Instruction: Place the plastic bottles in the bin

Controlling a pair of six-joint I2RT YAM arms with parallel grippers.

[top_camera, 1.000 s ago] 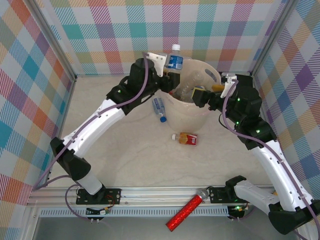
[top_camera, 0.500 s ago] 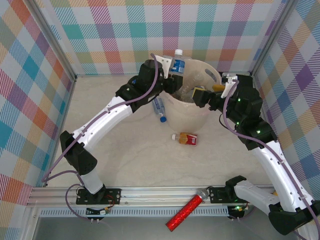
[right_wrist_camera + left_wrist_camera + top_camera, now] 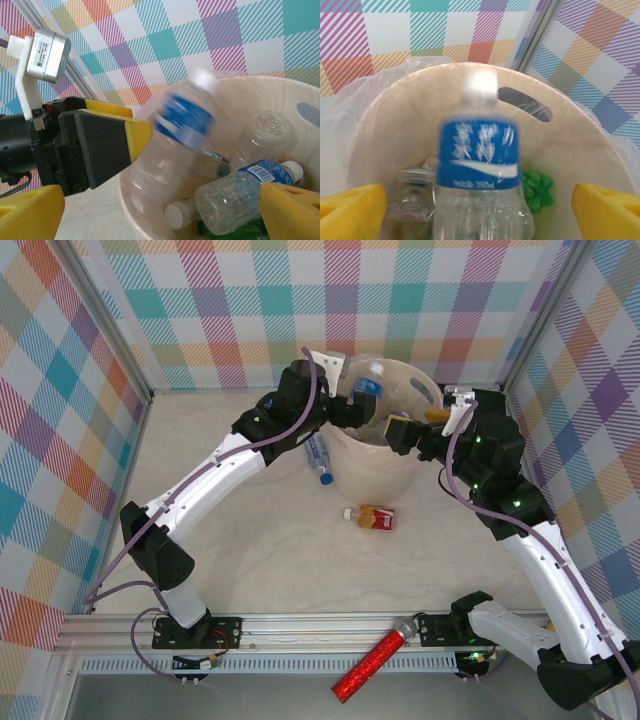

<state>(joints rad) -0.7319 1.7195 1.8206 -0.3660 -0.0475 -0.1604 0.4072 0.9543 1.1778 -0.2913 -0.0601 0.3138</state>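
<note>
Two loose: blue-cap bottle (image 3: pixel 319 456) beside your left pincer (image 3: pixel 348 408), red-label bottle (image 3: pixel 372 517) short of both pincers. One blurred bottle (image 3: pixel 479 150) between its spread fingers (image 3: pixel 355 207); right pincer (image 3: pixel 405 430) spread too.

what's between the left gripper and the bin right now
A blurred blue-label bottle, clear of the open left gripper, hangs over the mouth of the bin; the left wrist view shows it.
</note>
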